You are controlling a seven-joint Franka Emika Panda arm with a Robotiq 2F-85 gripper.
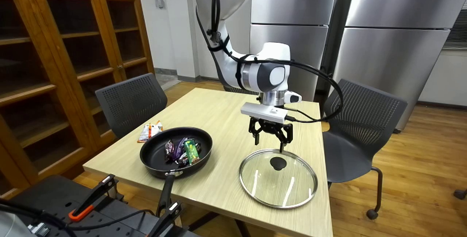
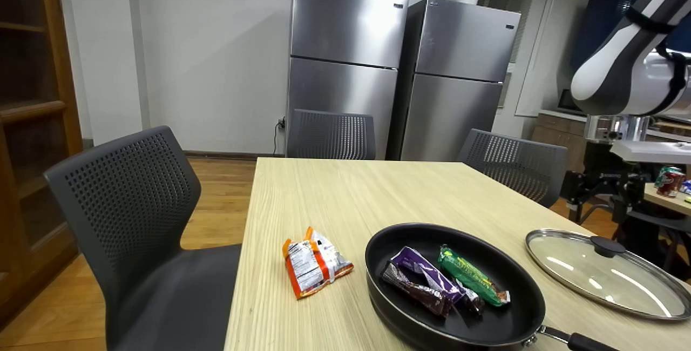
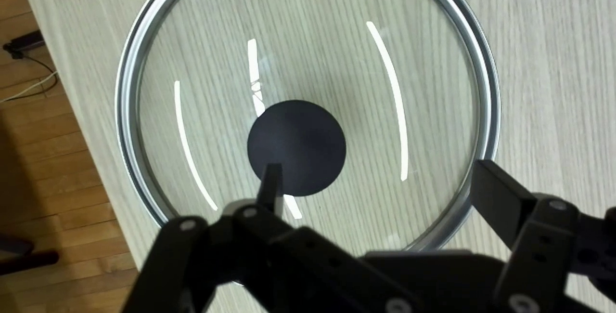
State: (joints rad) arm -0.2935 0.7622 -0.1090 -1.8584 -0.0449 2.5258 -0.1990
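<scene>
My gripper (image 1: pixel 269 146) is open and empty, pointing down above a glass lid (image 1: pixel 268 191) with a metal rim and black knob (image 1: pixel 278 163). In the wrist view the fingers (image 3: pixel 378 166) are spread wide. One fingertip overlaps the edge of the knob (image 3: pixel 296 147), the other overlaps the lid's rim. In an exterior view the gripper (image 2: pixel 596 217) hangs above the lid (image 2: pixel 588 264), apart from it. A black frying pan (image 1: pixel 155 155) holds a green wrapped bar (image 2: pixel 469 275), a purple one (image 2: pixel 426 272) and a brown one (image 2: pixel 413 289). An orange-white snack bag (image 2: pixel 316 264) lies beside the pan.
The light wood table (image 1: pixel 222 120) carries the lid, pan and bag. The pan's handle (image 1: pixel 166 195) sticks out past the table edge. Dark chairs (image 1: pixel 133 102) stand around it. A black platform with clamps (image 1: pixel 96 197) is at the front. A wooden cabinet (image 1: pixel 69 65) and steel refrigerators (image 2: pixel 345 59) stand behind.
</scene>
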